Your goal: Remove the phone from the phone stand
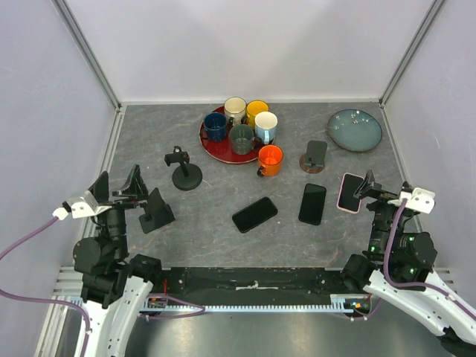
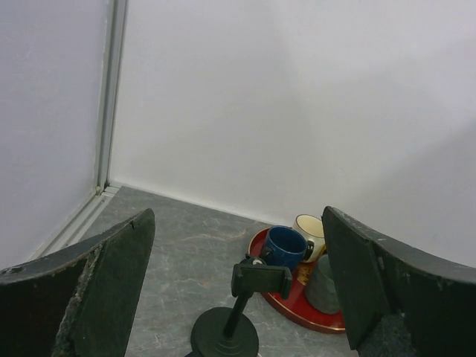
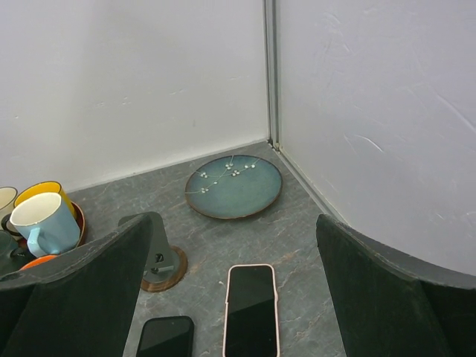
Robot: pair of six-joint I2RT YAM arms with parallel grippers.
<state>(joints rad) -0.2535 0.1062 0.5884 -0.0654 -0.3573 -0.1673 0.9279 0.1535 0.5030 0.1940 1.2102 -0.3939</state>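
Note:
Three phone stands are on the table, all empty. A black clamp stand stands at mid left; its clamp holds nothing in the left wrist view. A grey stand on a wooden base is at the right, also seen in the right wrist view. Three phones lie flat: a black one, another black one, and a pink-cased one. My left gripper is open and empty, near side of the black stand. My right gripper is open and empty, just right of the pink-cased phone.
A red tray with several mugs sits at the back centre; an orange mug stands beside it. A blue-green plate lies at the back right. White walls close in the table on three sides.

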